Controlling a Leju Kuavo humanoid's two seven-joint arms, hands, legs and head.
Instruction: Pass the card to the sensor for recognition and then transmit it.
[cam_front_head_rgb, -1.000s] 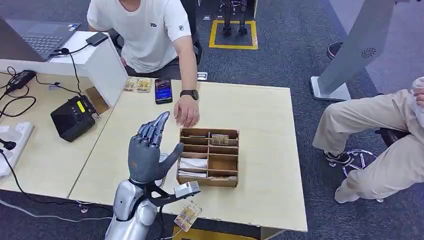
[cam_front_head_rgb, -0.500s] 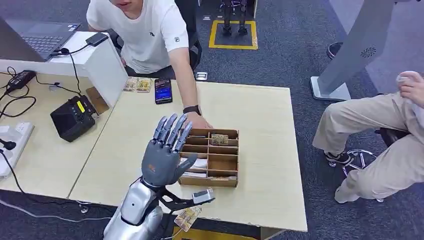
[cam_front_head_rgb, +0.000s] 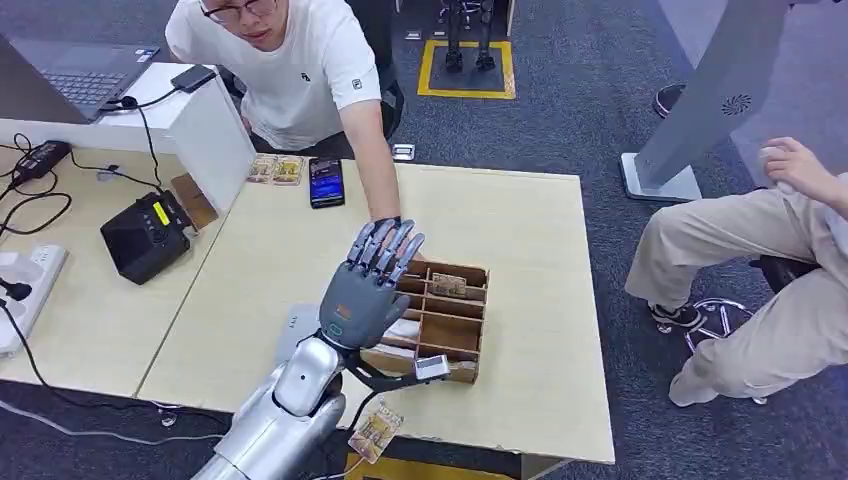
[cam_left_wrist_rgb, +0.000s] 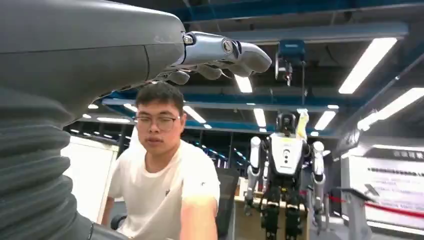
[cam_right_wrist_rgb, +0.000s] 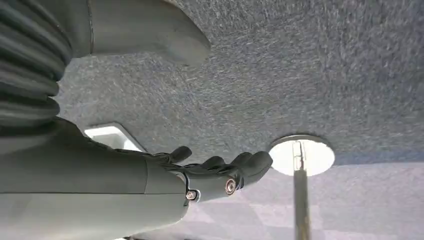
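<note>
My left hand (cam_front_head_rgb: 370, 283) is raised above the table with its fingers spread, and it holds nothing. It hovers over the left side of a wooden compartment box (cam_front_head_rgb: 478, 325). A patterned card (cam_front_head_rgb: 448, 284) stands in a back compartment of the box. In the left wrist view the fingers (cam_left_wrist_rgb: 220, 52) stretch out in the air toward the person's face. The black sensor unit (cam_front_head_rgb: 148, 236) sits on the table at the far left. My right hand (cam_right_wrist_rgb: 215, 176) hangs over the carpet, its fingers loosely extended and bare.
A person (cam_front_head_rgb: 300, 70) across the table reaches an arm (cam_front_head_rgb: 372, 165) to the box, their hand hidden behind mine. A phone (cam_front_head_rgb: 326, 181) and two cards (cam_front_head_rgb: 275, 168) lie near the far edge. A laptop (cam_front_head_rgb: 85, 75) and cables sit at the left. Another person (cam_front_head_rgb: 760, 270) sits at the right.
My left hand has moved right and forward, from beside the box to over it. The person's hand has gone to the box, which has turned slightly.
</note>
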